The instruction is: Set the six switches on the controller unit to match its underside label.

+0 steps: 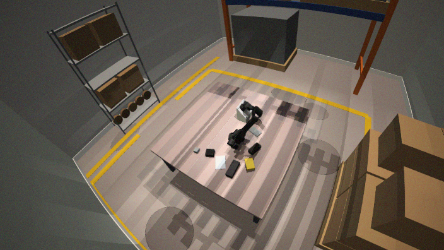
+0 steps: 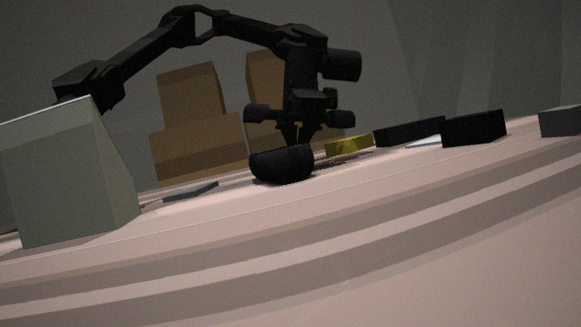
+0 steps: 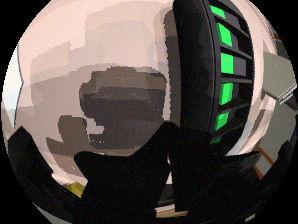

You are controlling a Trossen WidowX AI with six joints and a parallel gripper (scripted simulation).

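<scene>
"Where's the controller unit?"

"Right of the arm's wrist from above, on the far side of the yellow block point(image 1: 250, 164) point(image 2: 349, 145). That's the dark grey controller unit point(image 1: 254, 148) point(image 2: 281, 166) point(image 3: 195, 65), green switch ends showing in the wrist view."

"And the gripper point(image 1: 234, 144) point(image 2: 298, 143) point(image 3: 166, 125)?"

"Closed, nothing between the fingers. The tips are down by the unit's upper edge. The unit may be tipped a little, but the light is poor and I can't tell for sure, nor whether they touch."

"How will it handle?"

"Stiff-shelled, I'd guess, and fairly light, so a sideways push could tip or slide it. The smooth casing might slip in a loose pinch."

"Where would you take hold?"

"Across the narrow width, around the middle of the long sides, low enough to stay off the rockers. They're the delicate part; a careless squeeze there could flip one."

"The label?"

"Out of sight from here. Judging by the task, the underside needs reading before any switch is pressed. After that, closed tips suit single rockers, with the unit flat on its base."
</scene>
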